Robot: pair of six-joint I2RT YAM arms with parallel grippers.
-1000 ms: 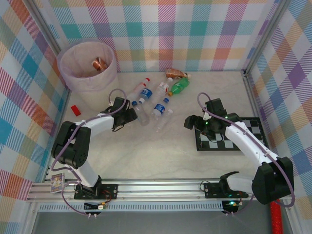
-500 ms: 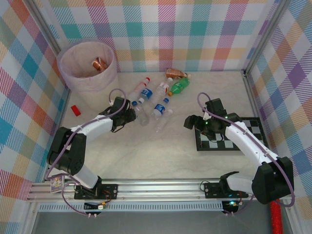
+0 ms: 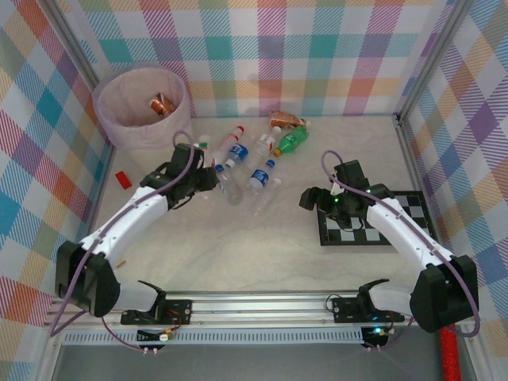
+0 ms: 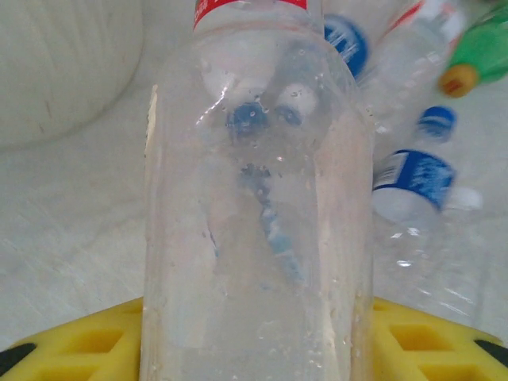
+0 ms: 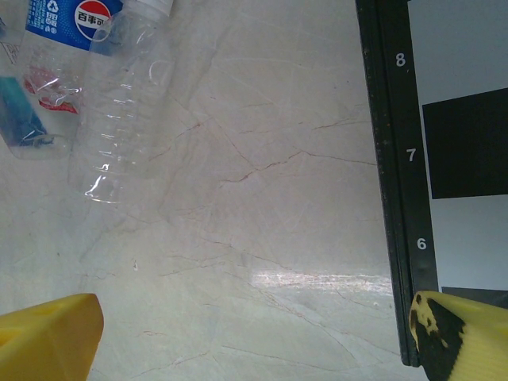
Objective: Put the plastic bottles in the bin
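My left gripper (image 3: 204,169) is shut on a clear plastic bottle (image 4: 254,198) with a red label, which stands between its yellow fingers (image 4: 71,343). It hangs just right of the bin (image 3: 143,111), a pale round basket with a pinkish liner and a brown-wrapped bottle (image 3: 161,103) inside. The bin's wall (image 4: 63,63) shows at upper left in the left wrist view. Several more bottles lie on the table: blue-labelled ones (image 3: 259,176), a green one (image 3: 290,140) and a brown-wrapped one (image 3: 283,120). My right gripper (image 3: 309,198) is open over bare table, holding nothing.
A black-and-white checkerboard (image 3: 397,220) lies under the right arm, its edge (image 5: 389,159) beside the right fingers. A small red block (image 3: 122,178) sits left of the bin's foot. Checked walls enclose the table on three sides. A clear bottle (image 5: 127,103) lies ahead of the right gripper.
The left arm has stretched out and carried its gripper, with the bottle, almost straight up. The right arm has not moved.
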